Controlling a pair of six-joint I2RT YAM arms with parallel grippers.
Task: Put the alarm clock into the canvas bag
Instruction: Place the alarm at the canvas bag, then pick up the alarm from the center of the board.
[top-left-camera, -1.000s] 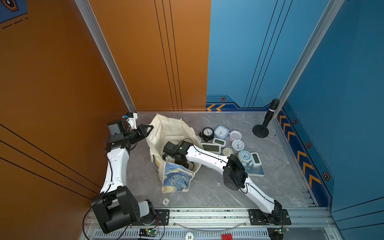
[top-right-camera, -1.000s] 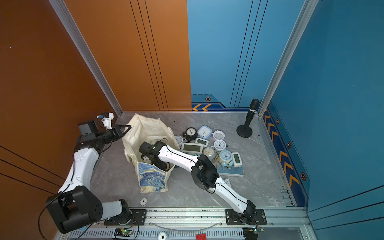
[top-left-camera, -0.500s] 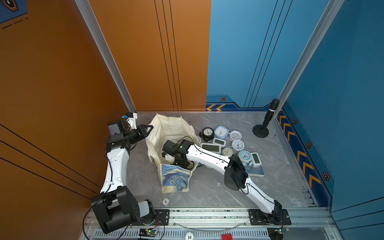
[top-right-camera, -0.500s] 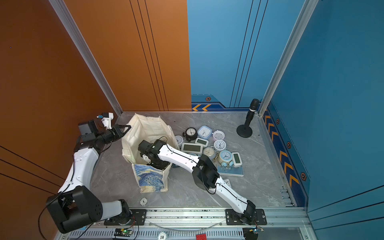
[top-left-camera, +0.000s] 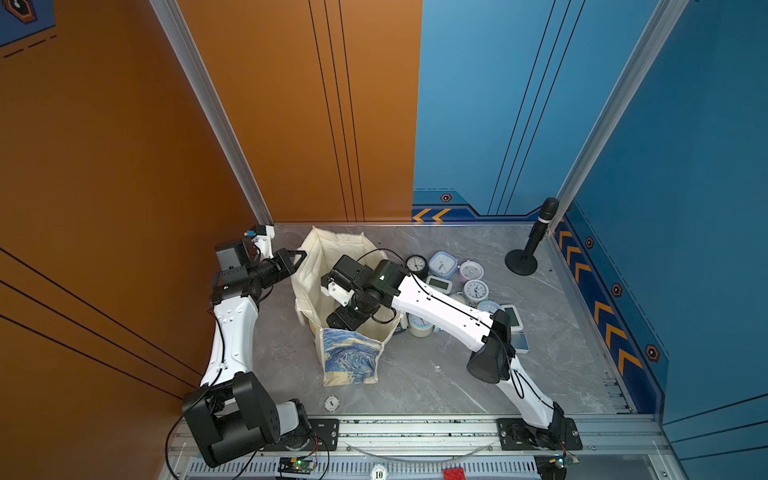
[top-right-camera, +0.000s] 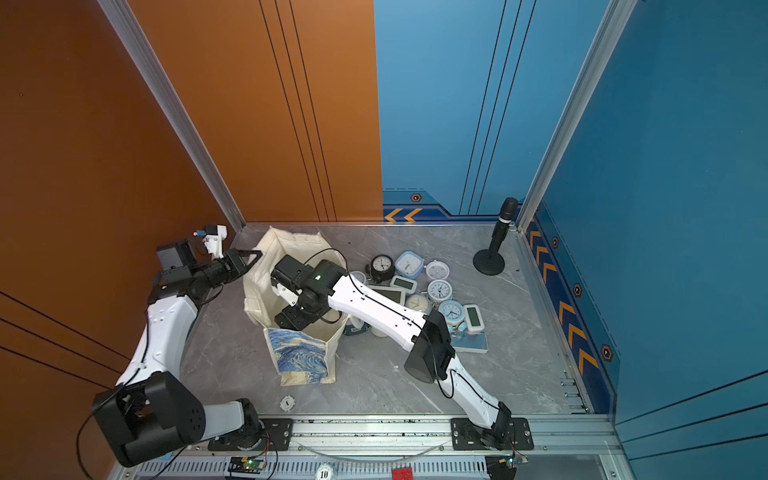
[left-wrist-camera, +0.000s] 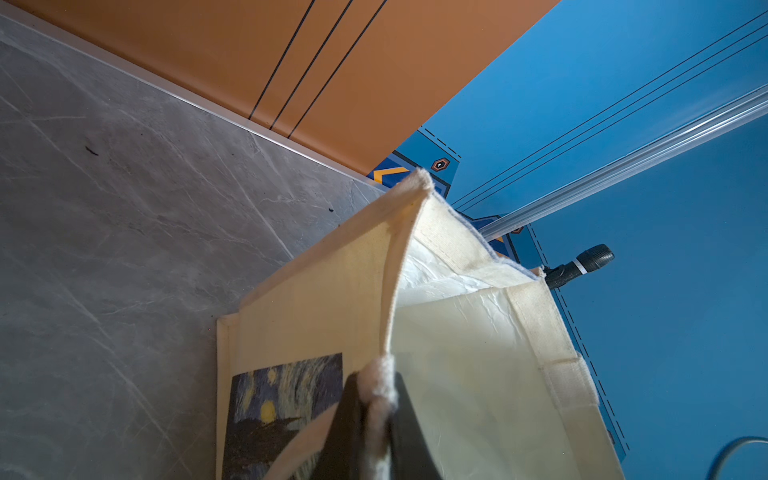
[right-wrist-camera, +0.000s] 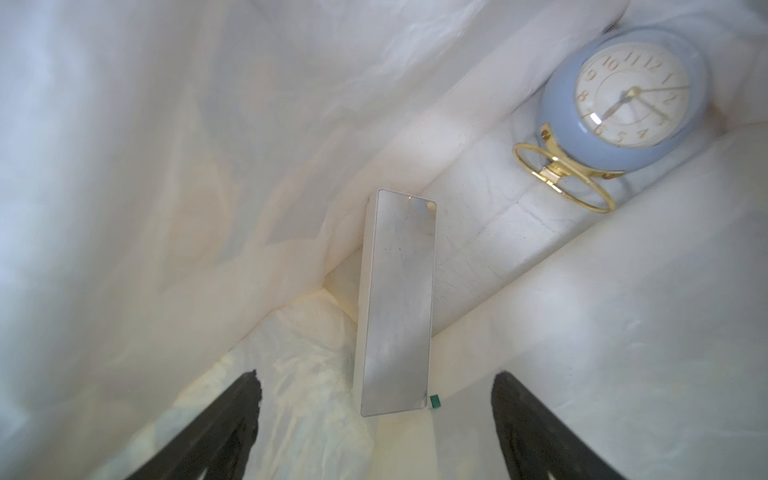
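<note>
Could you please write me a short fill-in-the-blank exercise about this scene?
The left gripper pinches the rim of the ___.
The right gripper has its jaws ___.
The round clock down inside has a ___ case.
Missing words: bag; open; blue.

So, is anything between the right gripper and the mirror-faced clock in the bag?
Nothing visible: the right gripper is open over the mirror-faced clock in the canvas bag; the blue clock lies aside.
</note>
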